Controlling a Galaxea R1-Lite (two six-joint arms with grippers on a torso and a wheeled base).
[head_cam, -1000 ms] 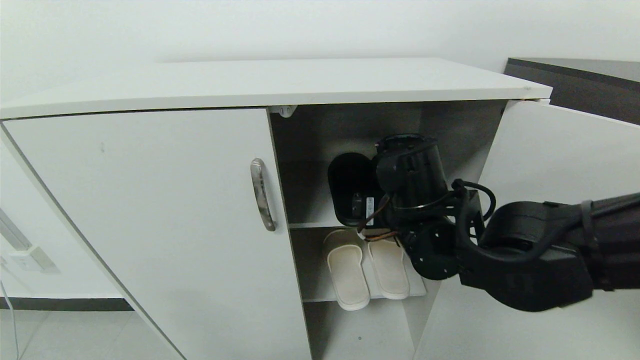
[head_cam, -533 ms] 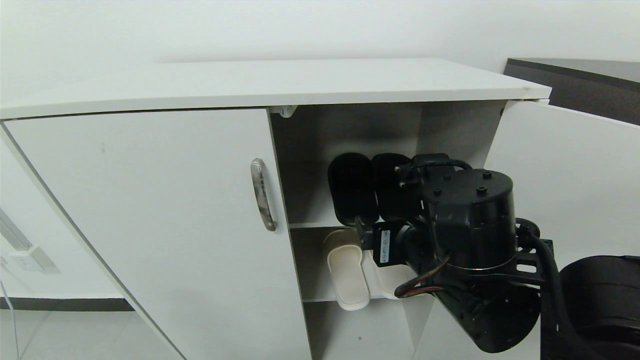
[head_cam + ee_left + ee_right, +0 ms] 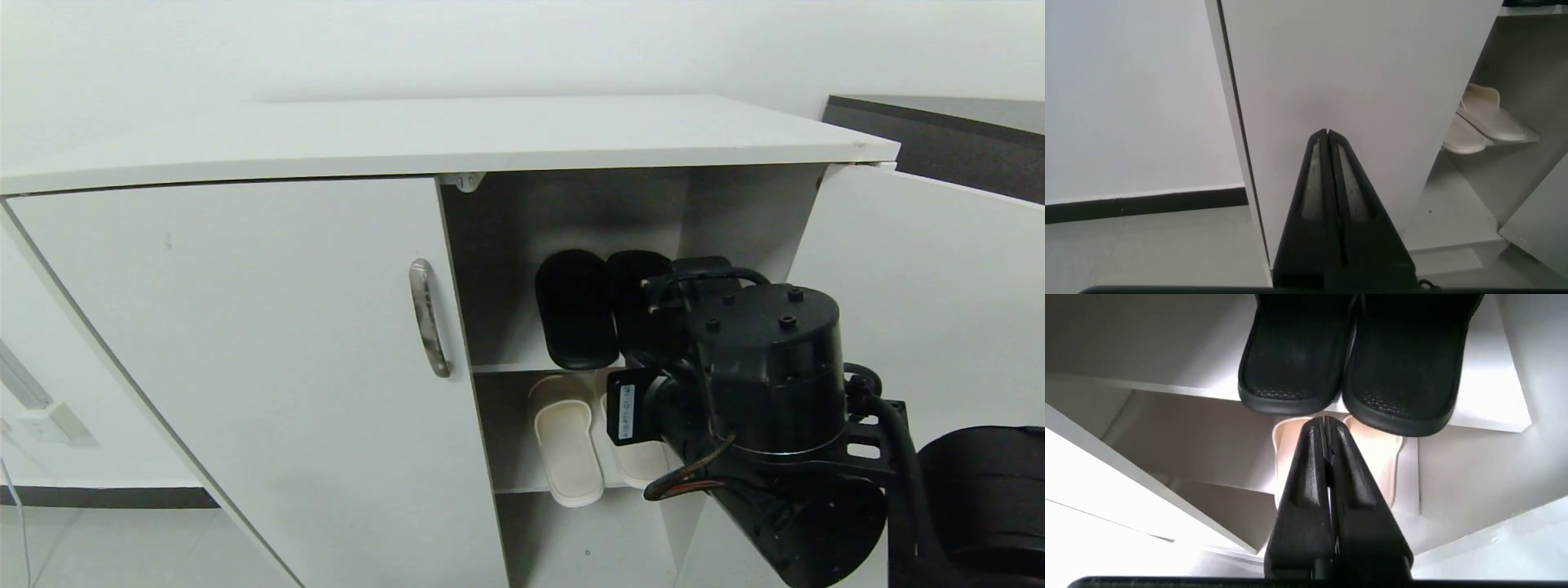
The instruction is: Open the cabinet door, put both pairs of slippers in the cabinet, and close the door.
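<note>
The left gripper (image 3: pixel 1327 137) was held low in front of the white cabinet's closed left door (image 3: pixel 245 327), its two black fingers pressed together with nothing between them. A grey floor (image 3: pixel 1143 245) and a dark skirting strip (image 3: pixel 1135 204) were seen to the left of that door. A curved metal handle (image 3: pixel 429 317) was fixed upright near the door's right edge.

Right of the handle the white flat-topped cabinet (image 3: pixel 457 135) stood open. A pair of black rubber slippers (image 3: pixel 575 310) was set side by side on the upper shelf, heels towards the near edge. A pair of cream rubber slippers (image 3: pixel 567 441) was laid side by side on the shelf below, their heels overhanging its near edge a little.

The right gripper (image 3: pixel 1327 426) was held in front of the opening, its fingers closed on each other and empty. Its tips were placed nearer than the shelves, just below the gap between the two black heels and in line with the cream pair. No contact with either pair was seen. The right-hand slipper of each pair was partly covered by the right arm's black wrist (image 3: pixel 759 384) in the head view.

Farthest right, the white right door (image 3: pixel 922 269) was swung open.
</note>
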